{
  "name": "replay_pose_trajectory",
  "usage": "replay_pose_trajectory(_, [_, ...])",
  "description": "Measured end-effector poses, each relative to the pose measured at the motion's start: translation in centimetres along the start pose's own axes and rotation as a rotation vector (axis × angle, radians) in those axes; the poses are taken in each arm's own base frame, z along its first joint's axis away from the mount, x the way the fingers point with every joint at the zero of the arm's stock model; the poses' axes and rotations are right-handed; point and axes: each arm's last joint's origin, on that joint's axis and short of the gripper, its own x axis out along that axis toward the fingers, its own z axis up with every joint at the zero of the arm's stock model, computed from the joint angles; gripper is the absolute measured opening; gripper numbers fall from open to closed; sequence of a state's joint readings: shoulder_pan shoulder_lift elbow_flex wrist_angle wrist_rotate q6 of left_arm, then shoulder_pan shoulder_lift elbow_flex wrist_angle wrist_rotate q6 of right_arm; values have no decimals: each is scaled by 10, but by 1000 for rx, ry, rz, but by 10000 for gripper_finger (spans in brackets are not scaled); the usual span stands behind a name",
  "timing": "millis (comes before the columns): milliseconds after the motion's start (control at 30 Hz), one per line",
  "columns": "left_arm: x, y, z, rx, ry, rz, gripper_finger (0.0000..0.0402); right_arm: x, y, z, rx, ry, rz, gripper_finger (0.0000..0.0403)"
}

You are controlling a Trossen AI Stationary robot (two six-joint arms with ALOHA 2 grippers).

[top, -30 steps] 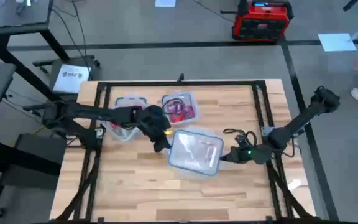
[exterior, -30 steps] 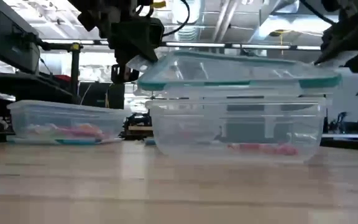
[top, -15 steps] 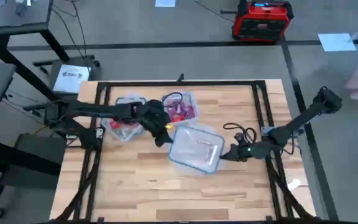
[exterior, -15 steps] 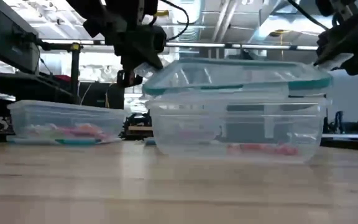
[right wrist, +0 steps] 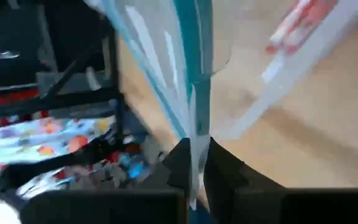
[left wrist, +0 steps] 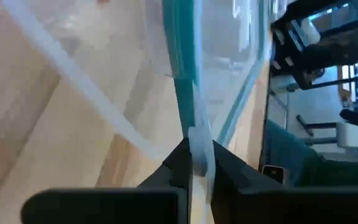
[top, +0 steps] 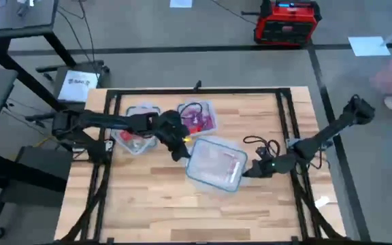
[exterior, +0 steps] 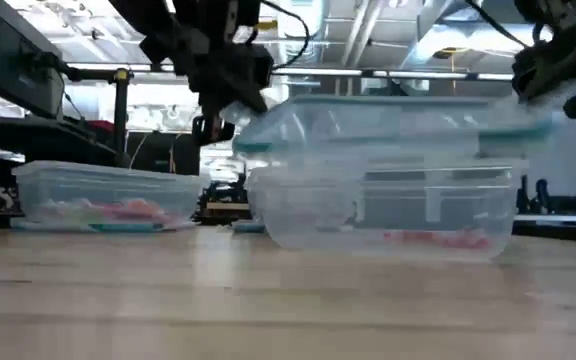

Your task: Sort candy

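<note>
Jaws of both grippers are seen pinched shut on opposite edges of the teal-rimmed lid.

High view: left gripper (top: 180, 151) is set at the lid's (top: 214, 165) left edge, right gripper (top: 249, 171) at its right, w/ the front tub beneath. Two more tubs sit behind: candy (top: 197, 122) in one, more in the other.

Low view: lid is held just above the front tub (exterior: 383, 208); a few red pieces lie inside. Bench (exterior: 288, 300) carries all tubs.

Left wrist view: lid rim is clamped btwn the fingers (left wrist: 227, 167).

Right wrist view: same grip on the far rim.

Step judged: lid being handled over the tub, prob. removal or fitting; can't be told which. Next move needs both arms kept level and in sync.
</note>
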State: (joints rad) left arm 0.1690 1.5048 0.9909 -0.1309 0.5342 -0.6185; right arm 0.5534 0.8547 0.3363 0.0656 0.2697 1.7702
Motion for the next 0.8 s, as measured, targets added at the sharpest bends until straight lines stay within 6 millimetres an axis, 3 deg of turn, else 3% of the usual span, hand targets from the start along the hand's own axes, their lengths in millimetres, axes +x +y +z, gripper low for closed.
replay_pose_trajectory(300, [-3, 27, 13, -30, -20, 41, 10, -8, 3, 16, 20, 9, -9, 14])
replay_pose_trajectory(800, [-4, 32, 15, -3, -18, 38, 11, -7, -6, 27, -54, -35, -120, 42])
